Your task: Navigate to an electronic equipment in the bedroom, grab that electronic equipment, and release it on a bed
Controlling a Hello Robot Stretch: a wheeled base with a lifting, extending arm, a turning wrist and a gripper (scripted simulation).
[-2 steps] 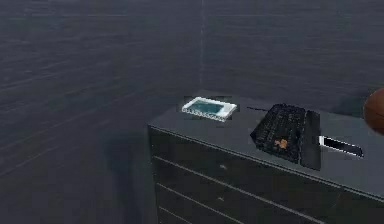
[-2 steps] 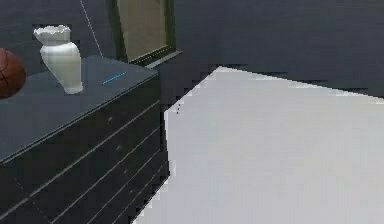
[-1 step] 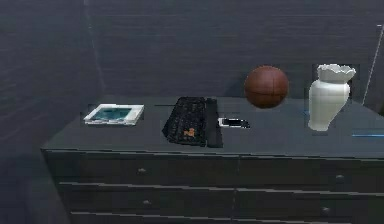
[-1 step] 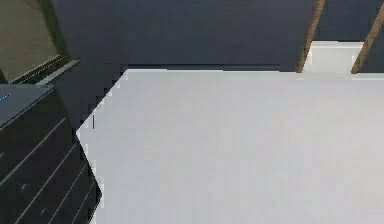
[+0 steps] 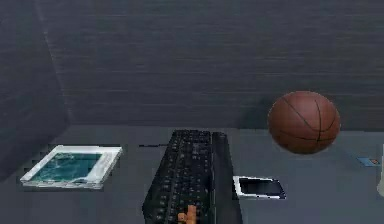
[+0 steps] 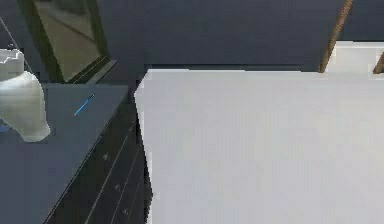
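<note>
A black keyboard (image 5: 190,175) lies lengthwise on the grey tabletop (image 5: 320,170) in the middle of the forward view. Just to its right lies a small phone (image 5: 259,187) with a dark screen and a white edge. A small orange thing (image 5: 185,213) sits at the keyboard's near end. In the arm side view a wide white bed (image 6: 260,140) takes up the middle and right, right beside a dark dresser (image 6: 60,150).
An orange-brown basketball (image 5: 304,122) stands right of the keyboard and a blue-covered book (image 5: 72,167) lies to its left. On the dresser stand a white vase (image 6: 22,105) and a blue pen (image 6: 84,105). A framed mirror (image 6: 70,40) leans behind it. Dark walls close in behind.
</note>
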